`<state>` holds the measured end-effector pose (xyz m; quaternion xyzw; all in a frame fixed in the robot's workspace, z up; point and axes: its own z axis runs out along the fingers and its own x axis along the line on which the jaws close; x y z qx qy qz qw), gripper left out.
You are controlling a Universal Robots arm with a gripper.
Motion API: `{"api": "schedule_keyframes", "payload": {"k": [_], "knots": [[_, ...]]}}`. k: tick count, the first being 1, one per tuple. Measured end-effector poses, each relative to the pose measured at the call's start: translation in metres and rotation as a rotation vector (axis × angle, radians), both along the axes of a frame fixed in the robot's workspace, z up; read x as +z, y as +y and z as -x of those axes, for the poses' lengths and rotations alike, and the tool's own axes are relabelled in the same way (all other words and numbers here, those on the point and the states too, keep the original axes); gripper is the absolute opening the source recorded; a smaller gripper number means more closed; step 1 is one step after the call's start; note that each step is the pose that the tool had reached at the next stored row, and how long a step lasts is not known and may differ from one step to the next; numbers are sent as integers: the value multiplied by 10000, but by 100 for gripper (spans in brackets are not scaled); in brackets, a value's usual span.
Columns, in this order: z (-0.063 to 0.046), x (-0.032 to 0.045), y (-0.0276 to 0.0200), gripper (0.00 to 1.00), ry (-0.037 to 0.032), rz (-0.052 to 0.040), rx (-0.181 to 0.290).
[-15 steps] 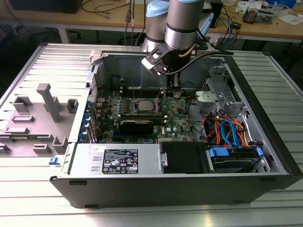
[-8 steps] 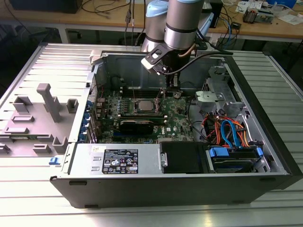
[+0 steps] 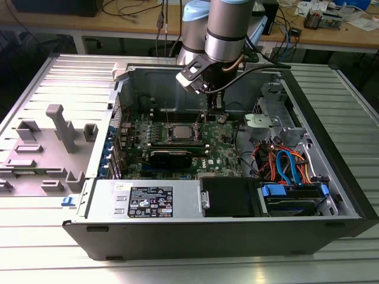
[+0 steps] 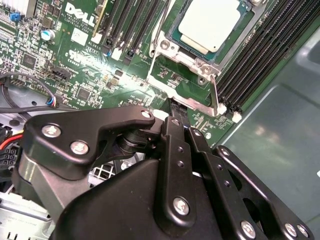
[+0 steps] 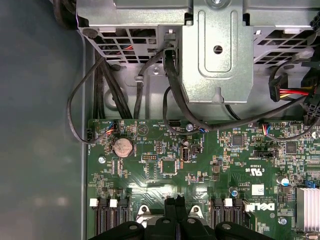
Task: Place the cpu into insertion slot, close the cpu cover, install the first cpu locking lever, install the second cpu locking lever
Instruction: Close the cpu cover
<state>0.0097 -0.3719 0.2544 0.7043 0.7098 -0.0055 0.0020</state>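
Observation:
The cpu lies flat in the insertion slot on the green board, its silvery top up. The cpu cover, a thin silver frame, stands open, off the chip. One thin wire locking lever stands up at the socket's side and another at the opposite side. My gripper is shut with nothing between its black fingers, its tip right at the socket's edge by the first lever's end. In the exterior view the gripper hangs just beside the cpu. In the first wrist view the gripper is over the board.
The board sits in an open black computer case. Long black memory slots flank the socket. A metal drive cage with black cables and a bundle of orange and blue cables stands on the exterior view's right. Grey fixtures stand outside the case.

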Motion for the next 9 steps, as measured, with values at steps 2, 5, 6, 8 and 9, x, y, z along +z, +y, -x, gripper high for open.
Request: {"api": "schedule_keyframes", "payload": {"k": [2,5,6,8,9], "knots": [[4,0,0,11,0,0,-2],[8,0,0,11,0,0,-1],[9,0,0,11,0,0,0],[14,0,0,11,0,0,-2],[16,0,0,11,0,0,-1]]}}
